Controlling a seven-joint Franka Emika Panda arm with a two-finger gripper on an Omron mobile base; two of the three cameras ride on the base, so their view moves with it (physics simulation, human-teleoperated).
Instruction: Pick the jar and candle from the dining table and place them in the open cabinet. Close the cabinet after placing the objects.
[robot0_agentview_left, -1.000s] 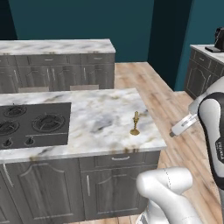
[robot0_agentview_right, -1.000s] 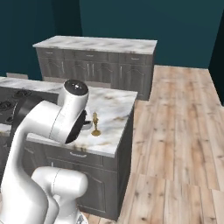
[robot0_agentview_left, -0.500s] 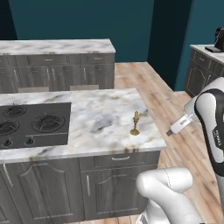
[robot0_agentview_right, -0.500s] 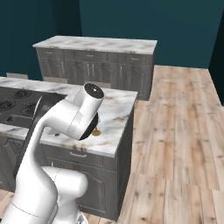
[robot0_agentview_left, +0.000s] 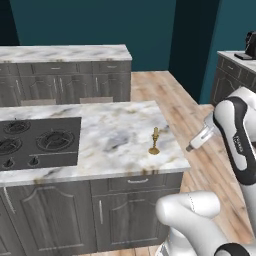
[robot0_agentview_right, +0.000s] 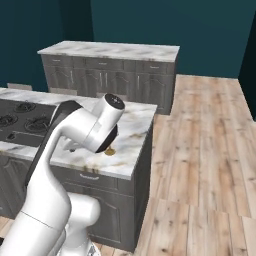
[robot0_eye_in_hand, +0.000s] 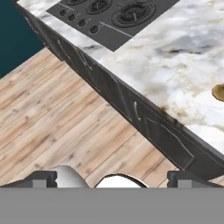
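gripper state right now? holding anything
gripper: open, jaws wide apart, holding nothing; it points down over the wood floor beside the dining table, and the candle stands untouched on the marble.

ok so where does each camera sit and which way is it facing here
Left base view: behind the arm to its left, looking forward and down at the dining table and candle; the arm rises at right.
Right base view: behind to its right, facing the same table; the arm covers most of the candle.
Hand view: on the hand, looking down past the table's front edge to the floor; fingertips stand wide apart.
All three share the cooktop.
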